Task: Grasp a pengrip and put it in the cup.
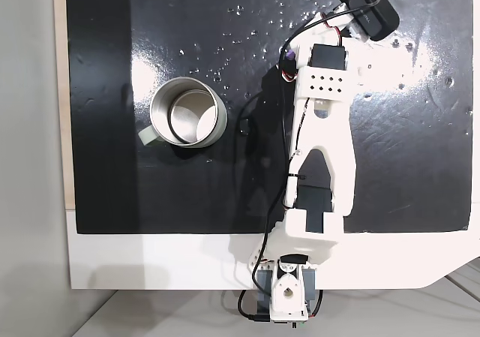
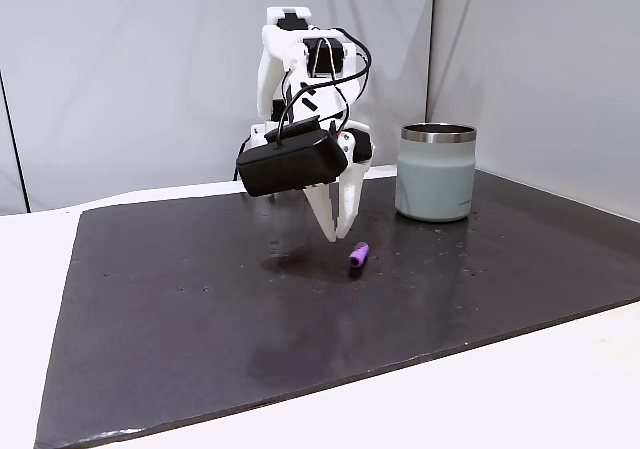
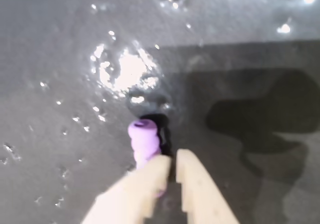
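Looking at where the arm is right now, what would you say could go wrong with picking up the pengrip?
1. In the wrist view the tool looks nearly shut, and the pengrip lies beside its tips, not between them. Descending like this may push the pengrip away.
2. The pengrip lies on its side on the smooth black mat, so a nudge could roll it.
3. The cup stands well away, so a weak pinch risks a drop in transit.

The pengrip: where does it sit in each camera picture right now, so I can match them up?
A fixed view from above: the pengrip is a purple speck upper centre-right, at the arm's left edge.
A fixed view from the side: the pengrip lies on the black mat, centre, just below the pincer.
Wrist view: lower centre, beside the pincer tips.
Shared landmark: the pincer tips.
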Robot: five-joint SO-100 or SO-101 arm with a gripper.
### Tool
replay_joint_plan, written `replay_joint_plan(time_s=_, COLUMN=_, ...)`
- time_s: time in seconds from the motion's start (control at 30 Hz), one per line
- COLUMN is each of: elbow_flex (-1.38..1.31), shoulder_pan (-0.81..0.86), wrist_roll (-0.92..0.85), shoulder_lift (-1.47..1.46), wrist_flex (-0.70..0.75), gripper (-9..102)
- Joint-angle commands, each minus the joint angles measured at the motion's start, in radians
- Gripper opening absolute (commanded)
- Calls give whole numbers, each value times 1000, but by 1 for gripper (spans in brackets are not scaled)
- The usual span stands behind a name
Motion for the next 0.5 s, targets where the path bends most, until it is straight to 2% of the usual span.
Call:
replay_joint_plan(time_s=0.0, elbow_flex=-71, shoulder_pan=-9, wrist_roll=-21, shoulder_lift=6, wrist_flex=17, gripper=18)
replay_joint_plan(time_s=0.13, elbow_flex=-69, shoulder_pan=-17, wrist_roll=-21, shoulder_lift=-14, wrist_flex=15, gripper=21)
replay_joint_plan(time_s=0.47, elbow_flex=-66, shoulder_pan=-49, wrist_roll=-28, shoulder_lift=-86, wrist_flex=2, gripper=23)
